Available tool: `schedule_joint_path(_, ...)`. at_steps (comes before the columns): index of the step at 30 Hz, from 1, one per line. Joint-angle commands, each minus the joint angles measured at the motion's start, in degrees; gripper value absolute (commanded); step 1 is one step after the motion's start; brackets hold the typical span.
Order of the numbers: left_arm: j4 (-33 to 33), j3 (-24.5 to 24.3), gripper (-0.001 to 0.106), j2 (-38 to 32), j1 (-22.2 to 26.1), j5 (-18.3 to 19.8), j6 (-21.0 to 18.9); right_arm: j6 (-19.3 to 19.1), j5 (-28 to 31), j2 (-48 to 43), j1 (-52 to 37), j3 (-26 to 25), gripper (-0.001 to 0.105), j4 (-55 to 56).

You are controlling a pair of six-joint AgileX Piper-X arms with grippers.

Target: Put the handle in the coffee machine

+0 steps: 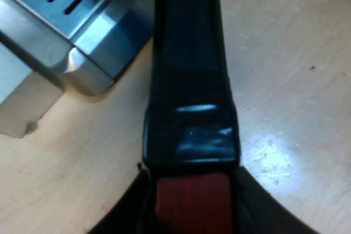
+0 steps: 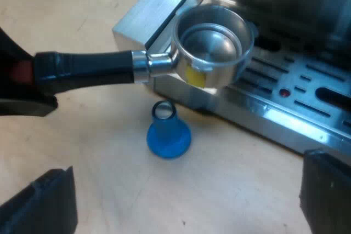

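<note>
The metal holder hangs in the air with its empty basket just over the corner of the espresso machine's drip tray. Its dark handle runs back to its red end, where my left gripper is shut on it. From the right wrist view the left gripper shows at that same end of the handle. My right gripper stands open above the table, a short way from the machine, with nothing between its fingers.
A blue tamper stands on the wooden table, just below the holder and close to the machine's base. The slotted steel drip tray lies beside the handle.
</note>
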Motion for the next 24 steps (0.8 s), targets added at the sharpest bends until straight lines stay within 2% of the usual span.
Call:
schedule_joint_path(1,-1.50,-1.00,0.000,-0.81,1.38,1.08,0.01,-0.24,4.84,2.13,1.39,-0.47,0.084,-3.67)
schedule_joint_path(6,-1.50,-1.00,0.000,-0.81,3.02,1.08,0.01,0.66,6.26,5.95,1.50,-0.47,0.084,-8.18)
schedule_joint_path(12,-1.63,-1.00,0.000,-0.81,3.55,1.08,0.48,0.66,15.00,10.67,1.21,-0.47,0.084,-16.88)
schedule_joint_path(24,-5.29,-1.00,0.000,-0.64,3.55,1.08,2.02,-0.71,19.99,17.13,1.23,-0.47,0.084,-26.06)
